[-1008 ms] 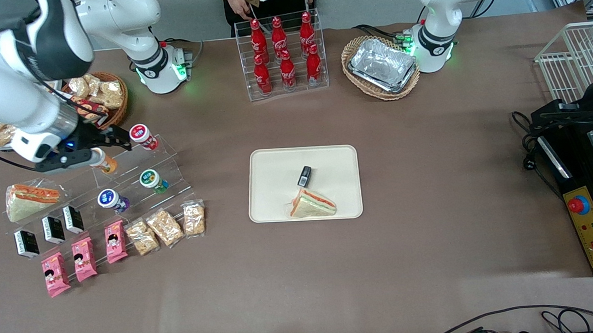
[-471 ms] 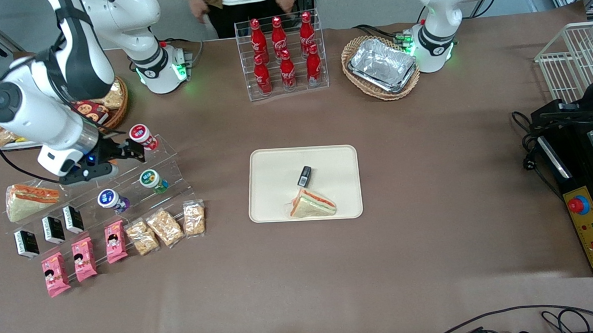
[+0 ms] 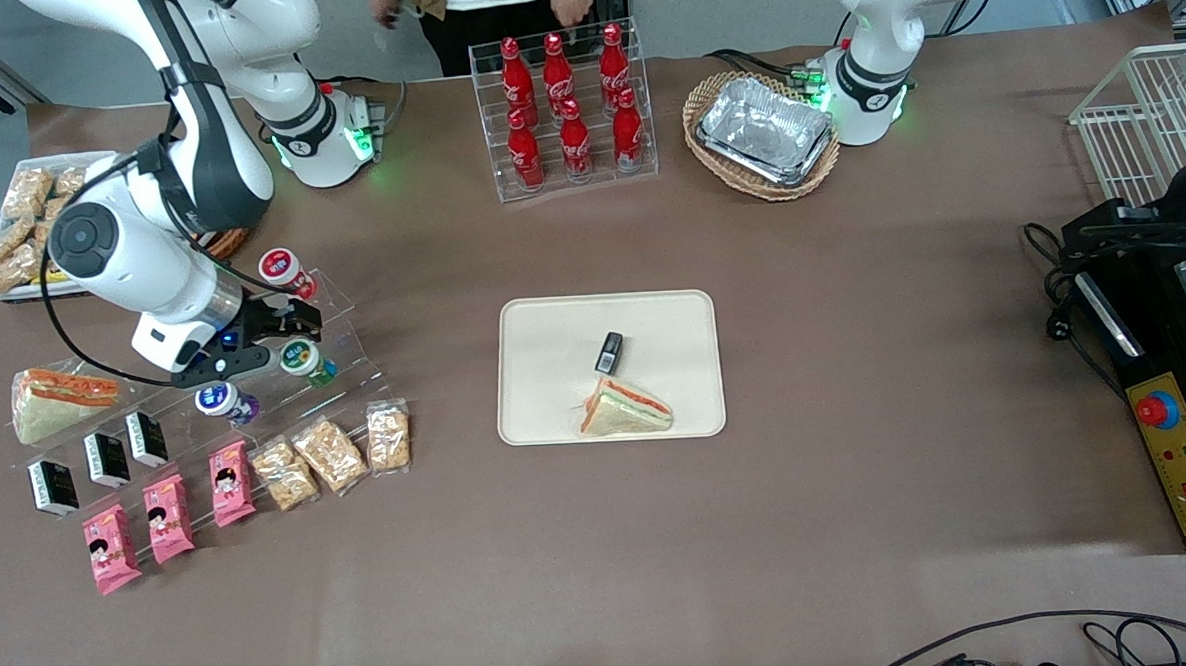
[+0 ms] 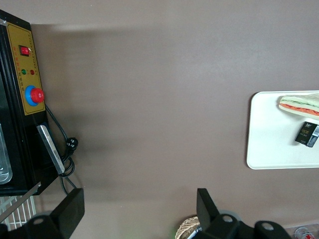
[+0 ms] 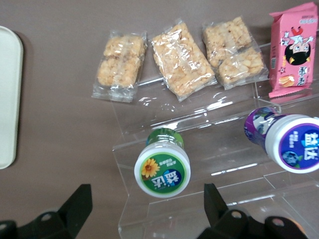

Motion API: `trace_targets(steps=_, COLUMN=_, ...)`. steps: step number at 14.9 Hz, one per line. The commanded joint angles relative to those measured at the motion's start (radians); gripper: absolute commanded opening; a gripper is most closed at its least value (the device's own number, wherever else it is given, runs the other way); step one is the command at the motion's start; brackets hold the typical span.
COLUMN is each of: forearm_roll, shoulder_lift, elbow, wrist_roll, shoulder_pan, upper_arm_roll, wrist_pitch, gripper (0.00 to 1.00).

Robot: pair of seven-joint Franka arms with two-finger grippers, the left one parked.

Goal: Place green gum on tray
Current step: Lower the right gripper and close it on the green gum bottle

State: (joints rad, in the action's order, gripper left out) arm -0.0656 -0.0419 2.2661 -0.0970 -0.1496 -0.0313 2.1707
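Open, empty hand (image 3: pixel 291 338) hovers just above the green, white-lidded gum canister (image 3: pixel 304 361) on its clear acrylic stepped stand (image 3: pixel 343 329); the cream rectangular tray (image 3: pixel 556 395) holds a wrapped triangular sandwich (image 3: pixel 624 410) and a small black packet (image 3: pixel 609 351).

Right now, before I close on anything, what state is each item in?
Gripper: jaws open, above the green gum, not touching it.
Green gum: lying tilted on the clear stand, lid on.
Purple gum: on the same stand, lid on.
Tray: holds a sandwich and a small black pack.
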Motion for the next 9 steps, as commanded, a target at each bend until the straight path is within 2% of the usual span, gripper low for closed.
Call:
trace_targets(steps=1, forearm_roll=0.012, shoulder_lift=0.019, elbow=0.036, wrist_roll=-0.007, shoulder_pan=-0.004, upper_arm_roll=-0.006, wrist_pitch=0.067, gripper=1.0)
trace_targets(steps=8, forearm_roll=0.012, shoulder_lift=0.083, elbow=0.087, wrist_roll=-0.009, shoulder_pan=-0.016, upper_arm_roll=-0.006, wrist_pitch=0.201, gripper=1.0)
trace_targets(steps=9, forearm_roll=0.012, shoulder_lift=0.083, elbow=0.092, wrist_roll=-0.009, shoulder_pan=-0.018, upper_arm_roll=-0.006, wrist_pitch=0.205, gripper=0.97)
